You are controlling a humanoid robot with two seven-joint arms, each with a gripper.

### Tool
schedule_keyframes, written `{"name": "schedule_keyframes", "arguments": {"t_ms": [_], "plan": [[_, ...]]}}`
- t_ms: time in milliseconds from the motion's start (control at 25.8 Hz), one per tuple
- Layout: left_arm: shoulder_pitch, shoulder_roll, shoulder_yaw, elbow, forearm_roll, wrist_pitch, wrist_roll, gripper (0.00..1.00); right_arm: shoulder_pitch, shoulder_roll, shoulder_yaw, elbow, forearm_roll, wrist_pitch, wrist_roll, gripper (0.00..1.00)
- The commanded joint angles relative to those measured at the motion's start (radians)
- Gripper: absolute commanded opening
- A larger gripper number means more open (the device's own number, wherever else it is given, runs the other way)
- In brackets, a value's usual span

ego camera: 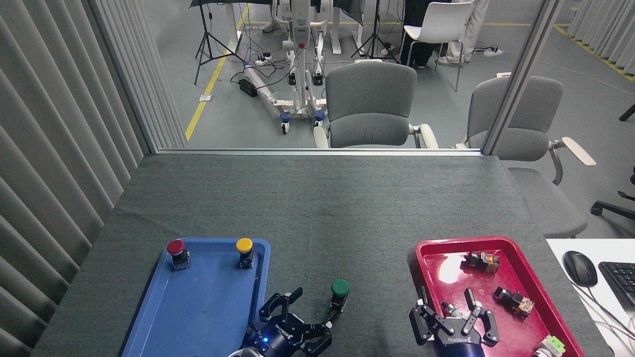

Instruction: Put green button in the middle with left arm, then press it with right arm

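The green button [340, 293] stands upright on the dark grey cloth of the middle [317, 213], between the two trays. My left gripper [315, 305] is open just left of and below the button, one fingertip close to the button's black body and the other further left. My right gripper [446, 300] is open low over the red tray [496, 242], well right of the button, with a small metal-tipped part between its fingers but not gripped.
A blue tray [198, 307] at the left holds a red-capped button [176, 252] and a yellow-capped button [244, 251]. The red tray carries several small switch parts [513, 301]. A mouse [579, 267] and keyboard sit on a white desk at right. Chairs stand beyond the table's far edge.
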Motion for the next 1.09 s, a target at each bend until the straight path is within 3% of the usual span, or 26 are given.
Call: {"name": "schedule_keyframes", "arguments": {"t_ms": [0, 194, 349, 1047], "plan": [[0.128, 0.077, 0.171, -0.197, 0.008, 0.001, -0.002, 0.99, 0.001, 0.003, 0.000, -0.001, 0.000, 0.001, -0.005, 0.99], [0.310, 0.077, 0.504, -0.407, 0.006, -0.011, -0.008, 0.99, 0.001, 0.003, 0.000, -0.001, -0.001, -0.004, 0.001, 0.99], [0.380, 0.069, 0.699, -0.445, -0.005, -0.021, -0.011, 0.99, 0.001, 0.005, -0.001, -0.001, -0.001, -0.002, 0.001, 0.99], [0.395, 0.078, 0.728, -0.399, -0.025, -0.039, -0.014, 0.99, -0.001, 0.001, -0.001, -0.001, -0.001, -0.004, -0.001, 0.99]]}}
